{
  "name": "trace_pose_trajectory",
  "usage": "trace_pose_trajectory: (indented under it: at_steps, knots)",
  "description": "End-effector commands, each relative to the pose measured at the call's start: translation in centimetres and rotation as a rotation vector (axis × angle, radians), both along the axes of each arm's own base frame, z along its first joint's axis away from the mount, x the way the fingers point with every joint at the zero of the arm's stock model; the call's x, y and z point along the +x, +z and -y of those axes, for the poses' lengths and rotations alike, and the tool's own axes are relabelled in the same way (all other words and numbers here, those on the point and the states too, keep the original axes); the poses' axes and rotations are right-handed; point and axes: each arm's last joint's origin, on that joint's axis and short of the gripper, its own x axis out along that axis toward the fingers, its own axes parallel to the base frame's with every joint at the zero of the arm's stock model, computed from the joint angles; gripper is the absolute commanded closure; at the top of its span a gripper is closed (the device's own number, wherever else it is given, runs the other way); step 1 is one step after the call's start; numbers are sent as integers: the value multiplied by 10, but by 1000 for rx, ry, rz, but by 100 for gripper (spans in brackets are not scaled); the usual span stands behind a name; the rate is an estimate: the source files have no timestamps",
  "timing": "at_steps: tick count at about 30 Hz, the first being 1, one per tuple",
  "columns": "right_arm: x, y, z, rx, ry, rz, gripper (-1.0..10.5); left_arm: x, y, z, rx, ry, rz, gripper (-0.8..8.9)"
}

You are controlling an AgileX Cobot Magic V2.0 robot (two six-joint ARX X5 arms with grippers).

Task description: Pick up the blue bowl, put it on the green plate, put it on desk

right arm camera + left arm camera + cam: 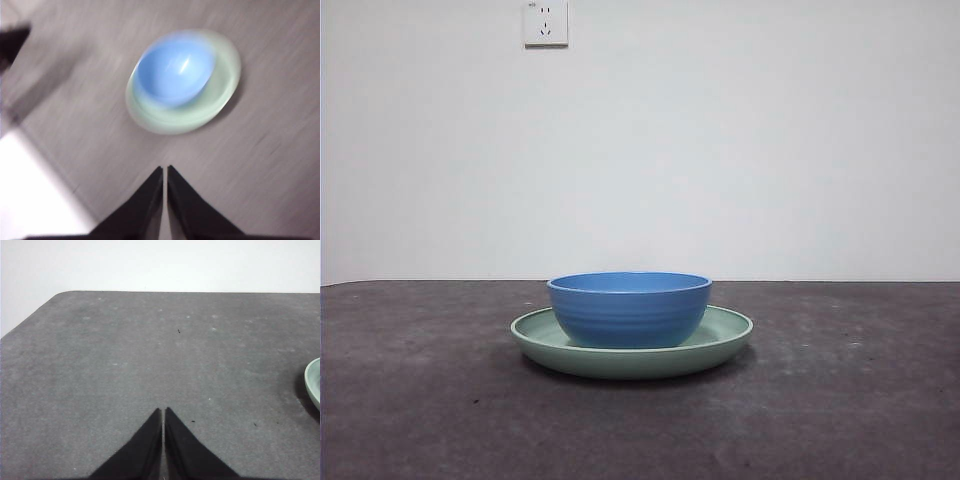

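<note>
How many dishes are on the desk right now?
2: the blue bowl sits inside the green plate, mid-desk. Nothing else shows.

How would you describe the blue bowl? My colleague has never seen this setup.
On the dark grey desk, below the wall socket, lies a wide green plate. The blue bowl sits in it: narrower, deeper, faintly ribbed.
</note>
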Motion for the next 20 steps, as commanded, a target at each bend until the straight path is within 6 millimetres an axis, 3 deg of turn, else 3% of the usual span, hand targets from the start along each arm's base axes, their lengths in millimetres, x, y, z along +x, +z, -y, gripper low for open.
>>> trace_pose_trajectory:
  at_steps: [1,6,10,20]
  knots:
    - [-2,5,8,20,-53,186,938,1,-7,0,0,4,-24,804]
    - [-10,-19,23,47,-189,432,938,1,-7,0,0,4,-24,804]
    - [-11,-54,29,47,-286,595,939,1,-7,0,0,4,-24,804]
    - [-10,-135,35,71,-476,684,938,1,-7,0,0,4,-24,804]
